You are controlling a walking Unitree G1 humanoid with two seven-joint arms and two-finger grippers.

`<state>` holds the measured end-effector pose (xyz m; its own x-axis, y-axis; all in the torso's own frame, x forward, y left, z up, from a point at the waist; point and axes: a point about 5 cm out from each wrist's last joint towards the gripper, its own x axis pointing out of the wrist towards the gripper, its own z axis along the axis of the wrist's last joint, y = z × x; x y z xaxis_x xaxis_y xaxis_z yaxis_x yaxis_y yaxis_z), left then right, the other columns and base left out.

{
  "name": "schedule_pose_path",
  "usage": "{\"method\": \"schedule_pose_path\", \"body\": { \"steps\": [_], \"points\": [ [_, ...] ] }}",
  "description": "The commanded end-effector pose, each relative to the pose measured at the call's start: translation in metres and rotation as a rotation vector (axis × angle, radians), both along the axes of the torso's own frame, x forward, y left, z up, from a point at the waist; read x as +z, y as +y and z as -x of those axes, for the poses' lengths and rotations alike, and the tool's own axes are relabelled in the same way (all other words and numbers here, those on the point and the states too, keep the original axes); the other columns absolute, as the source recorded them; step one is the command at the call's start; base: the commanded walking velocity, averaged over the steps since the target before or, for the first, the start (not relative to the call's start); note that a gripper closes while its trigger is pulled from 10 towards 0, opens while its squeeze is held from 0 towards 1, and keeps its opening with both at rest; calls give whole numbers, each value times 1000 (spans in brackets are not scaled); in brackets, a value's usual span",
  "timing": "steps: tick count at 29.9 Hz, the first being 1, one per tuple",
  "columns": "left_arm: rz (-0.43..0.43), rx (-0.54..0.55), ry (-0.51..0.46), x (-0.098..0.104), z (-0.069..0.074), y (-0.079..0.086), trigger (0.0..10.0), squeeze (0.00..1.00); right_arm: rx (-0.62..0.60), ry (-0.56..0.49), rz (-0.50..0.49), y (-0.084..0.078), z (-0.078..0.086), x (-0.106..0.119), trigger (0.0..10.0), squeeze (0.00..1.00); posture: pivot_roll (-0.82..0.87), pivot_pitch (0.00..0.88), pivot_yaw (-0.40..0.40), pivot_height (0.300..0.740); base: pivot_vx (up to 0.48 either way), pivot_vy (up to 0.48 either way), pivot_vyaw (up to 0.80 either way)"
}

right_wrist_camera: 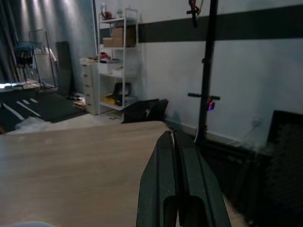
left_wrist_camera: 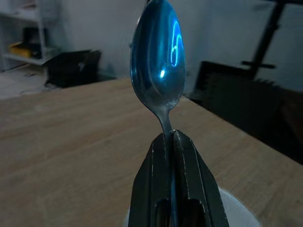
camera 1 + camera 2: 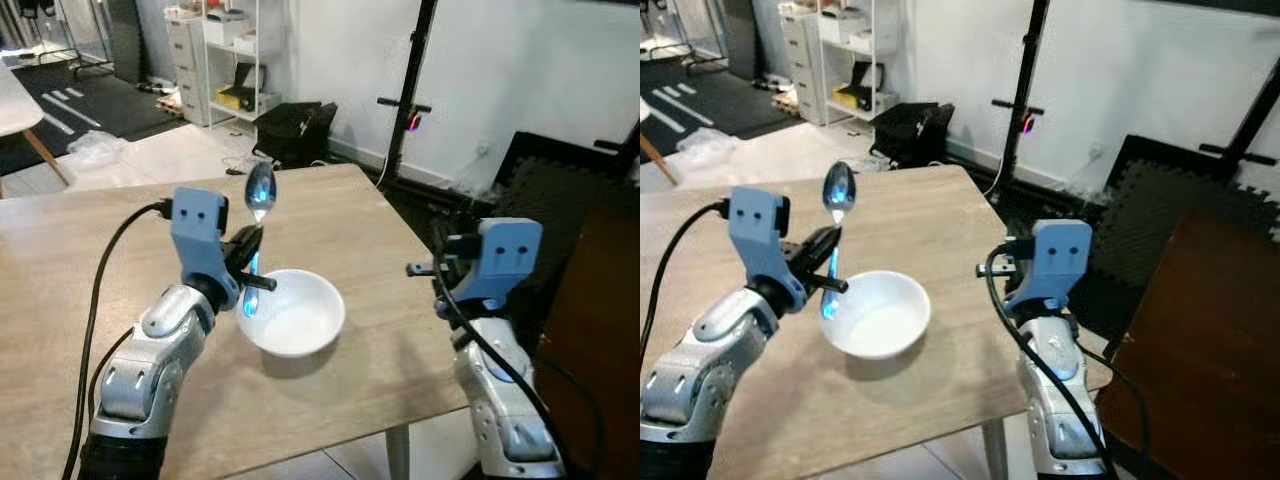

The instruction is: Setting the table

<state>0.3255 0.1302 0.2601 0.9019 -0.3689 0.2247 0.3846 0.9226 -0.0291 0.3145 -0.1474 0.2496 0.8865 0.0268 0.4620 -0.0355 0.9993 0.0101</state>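
The left claw [image 3: 250,262] is clamped on the handle of a shiny silver metal spoon [image 3: 260,191], holding it upright with the oval head at the top. In the left wrist view the two black fingers [image 2: 158,189] are pressed flat together around the thin stem of the spoon, just below its head. The claw hangs high up, in the head view by the far-left rim of a round white bowl [image 3: 293,312], which sits on the pale wood-grain surface [image 3: 330,210] toward its near edge. The spoon's lower end shows beside that rim; whether it touches cannot be told. The right claw [image 1: 174,142] is closed with nothing between its fingers, held up off the surface's right edge, well apart from the bowl.
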Motion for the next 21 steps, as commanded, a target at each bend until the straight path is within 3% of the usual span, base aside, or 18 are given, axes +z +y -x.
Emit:
{"method": "schedule_pose_path", "body": {
  "steps": [1,6,15,21],
  "points": [
    [0,7,9,-2,1,2,10000,0,7,8,1,1,1,-2,10000,0,59,35,11,740,0,431,0],
    [-2,9,11,-2,1,2,10000,0,3,9,-1,1,1,-3,10000,0,61,41,11,740,0,434,640],
    [-23,15,15,-4,1,2,10000,0,6,13,-18,0,1,-3,10000,0,63,47,9,740,0,0,0],
    [-27,58,69,-7,-3,5,10000,0,11,11,-19,1,1,-3,10000,0,66,47,8,740,0,0,0]
  ]
}}
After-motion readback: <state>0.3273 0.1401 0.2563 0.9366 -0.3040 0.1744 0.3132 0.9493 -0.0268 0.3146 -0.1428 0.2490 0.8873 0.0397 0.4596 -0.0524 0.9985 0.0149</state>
